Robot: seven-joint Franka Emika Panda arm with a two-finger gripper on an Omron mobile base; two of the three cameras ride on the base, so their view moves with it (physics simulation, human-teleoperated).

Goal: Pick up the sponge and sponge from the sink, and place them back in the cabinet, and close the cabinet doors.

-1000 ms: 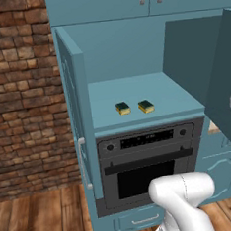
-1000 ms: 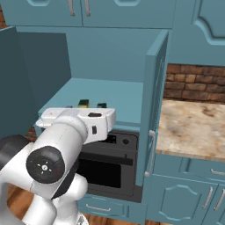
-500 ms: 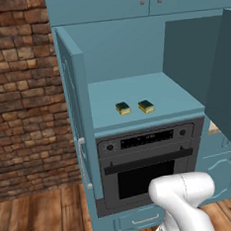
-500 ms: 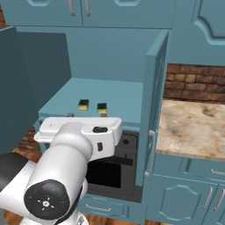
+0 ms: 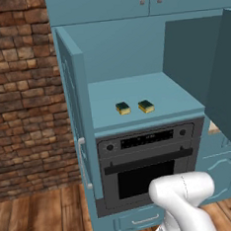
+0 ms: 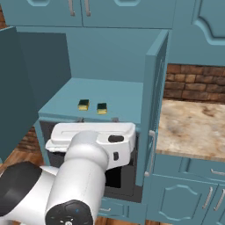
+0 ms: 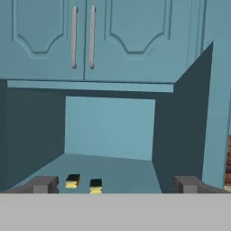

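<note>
Both sponges sit side by side on the teal shelf of the cabinet, near its front edge and just above the black oven — the left sponge and the right sponge lie close together but apart, each with its dark green face up and yellow body below. Placed like that, well inside the compartment and clear of the door swing, they look set down for good, so the carrying part of the task reads as done and what remains is the doors. Both cabinet doors stand wide open: the left door juts out toward the robot edge-on, and the right door does the same on the other side, next to the tan marble surface. In the hand view the two sponges show low down, just above and between the fingers, which stand spread as wide as they go — nothing is pinched between them and they touch neither sponge nor shelf. The gripper looks straight into the compartment from outside it, in front of the shelf. My guess is that the arm must next reach one door's outer face to push it shut.
</note>
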